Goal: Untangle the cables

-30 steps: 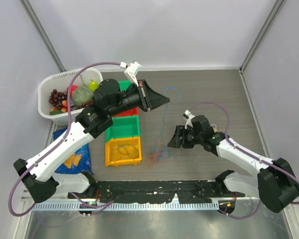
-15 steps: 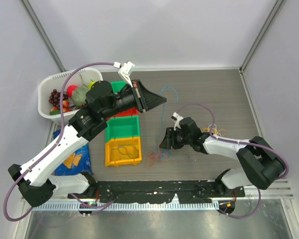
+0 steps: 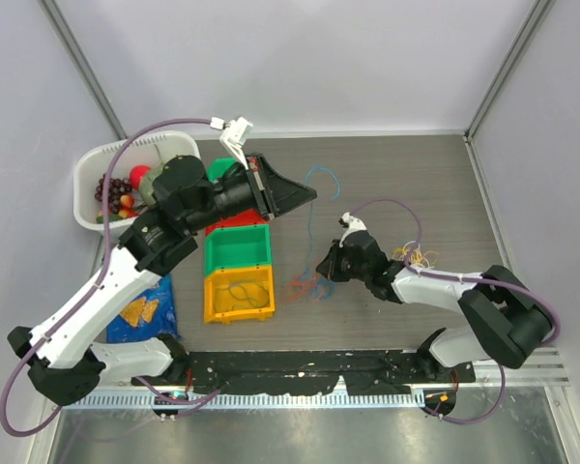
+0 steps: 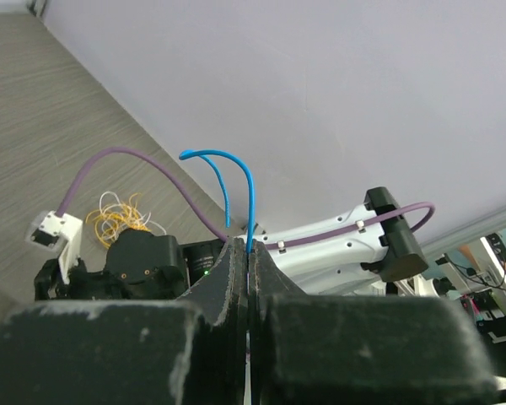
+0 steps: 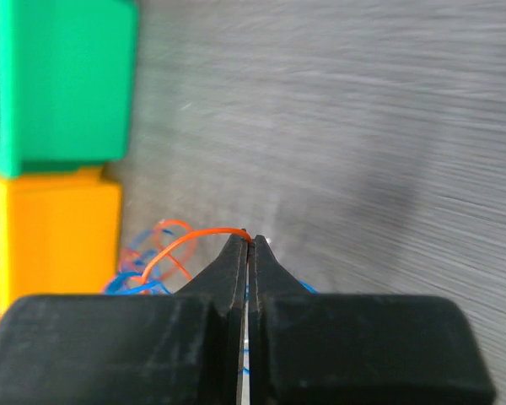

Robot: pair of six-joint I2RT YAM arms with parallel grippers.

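Grey wood-grain table (image 3: 416, 174), pale walls (image 3: 300, 58); two arms (image 3: 106, 290), one basket (image 3: 89, 174). The left gripper (image 4: 241, 253) clamps the blue cable (image 4: 250, 194), the right gripper (image 5: 245, 245) the orange cable (image 5: 185, 240)

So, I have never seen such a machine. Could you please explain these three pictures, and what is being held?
It is a robot: a left arm and a right arm fixed to a table. One picture looks down from above; the other two come from cameras on the wrists, each showing its own claw. The left claw is shut on a blue cable. The right claw is shut on an orange cable, at the edge of the tangle of cables. Nearby stand a green bin, a yellow bin and a white basket of fruit.
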